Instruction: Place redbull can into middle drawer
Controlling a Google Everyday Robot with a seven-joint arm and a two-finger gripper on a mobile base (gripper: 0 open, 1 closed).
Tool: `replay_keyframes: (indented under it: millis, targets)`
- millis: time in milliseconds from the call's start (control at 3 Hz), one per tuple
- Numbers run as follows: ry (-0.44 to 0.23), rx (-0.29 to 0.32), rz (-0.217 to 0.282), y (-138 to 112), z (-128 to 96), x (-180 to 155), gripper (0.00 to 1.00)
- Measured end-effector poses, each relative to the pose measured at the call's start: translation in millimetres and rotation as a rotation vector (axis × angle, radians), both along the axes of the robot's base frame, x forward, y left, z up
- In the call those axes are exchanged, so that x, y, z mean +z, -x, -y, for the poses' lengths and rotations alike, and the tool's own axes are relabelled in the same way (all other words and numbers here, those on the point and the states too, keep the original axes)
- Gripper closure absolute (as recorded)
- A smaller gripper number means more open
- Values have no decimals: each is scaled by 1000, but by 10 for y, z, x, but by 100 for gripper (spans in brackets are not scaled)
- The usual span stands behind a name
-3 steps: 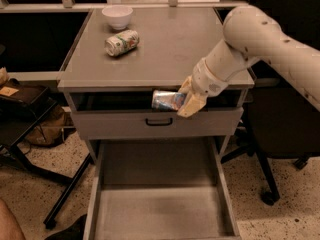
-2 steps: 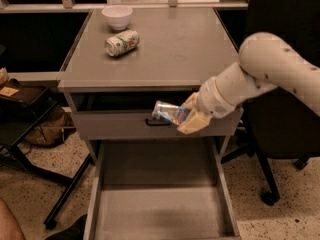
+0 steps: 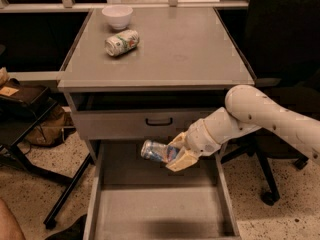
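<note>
The tool (image 3: 175,156) grips the redbull can (image 3: 153,150) sideways. The open middle drawer (image 3: 160,211) lies below it. I judge lowering and release are left.

The claw (image 3: 176,156) hangs over the back part of the pulled-out middle drawer (image 3: 155,213), just below the grey drawer front (image 3: 107,126) with its black handle (image 3: 159,121). Its tan fingers (image 3: 183,159) clasp the redbull can (image 3: 153,150), which lies roughly on its side with its free end pointing left, above the drawer floor and apart from it. The white arm (image 3: 250,115) reaches in from the right. On the worktop (image 3: 190,49) above, a green-and-white can (image 3: 121,42) lies on its side near the back left, just in front of a white bowl (image 3: 117,16). A black chair base (image 3: 267,186) stands on the speckled floor to the right.
</note>
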State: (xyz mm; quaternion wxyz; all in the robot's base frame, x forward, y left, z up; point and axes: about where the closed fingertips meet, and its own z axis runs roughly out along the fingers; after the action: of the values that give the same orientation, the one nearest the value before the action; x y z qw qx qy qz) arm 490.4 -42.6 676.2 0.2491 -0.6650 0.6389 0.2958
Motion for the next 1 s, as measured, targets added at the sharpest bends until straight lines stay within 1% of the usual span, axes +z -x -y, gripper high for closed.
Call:
replay_keyframes:
  millis: [333,667,1000]
  targets:
    - [0,0,0,0,0,-1,100]
    - [16,-12,-2,29,-6,-200,100]
    - [82,-101,-62,108,187,-871,100]
